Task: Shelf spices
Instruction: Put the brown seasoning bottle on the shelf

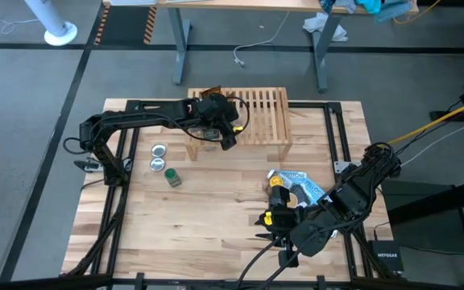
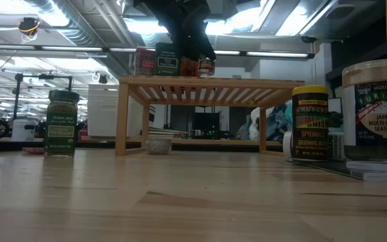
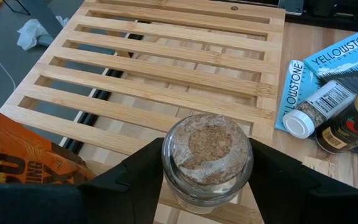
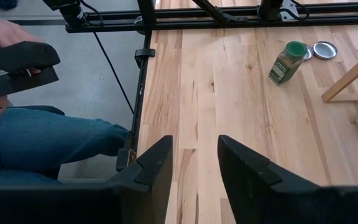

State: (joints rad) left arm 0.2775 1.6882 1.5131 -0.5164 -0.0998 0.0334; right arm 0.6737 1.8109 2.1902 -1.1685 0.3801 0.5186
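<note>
over the shelf [image 1: 252, 117] at twelve o'clock, the left gripper [image 3: 207, 180] clamps a small glass jar [image 3: 207, 160] by its sides; rigid, slick, breakable. right gripper [image 4: 194, 162] waits at five o'clock, parted, empty.

Grey floor [image 1: 22, 121] seen around the butcher-block table [image 1: 216, 234], a desk on grey metal legs [image 1: 182, 48] placed beyond it, ceiling strip lights [image 2: 79, 48] seen overhead.
</note>
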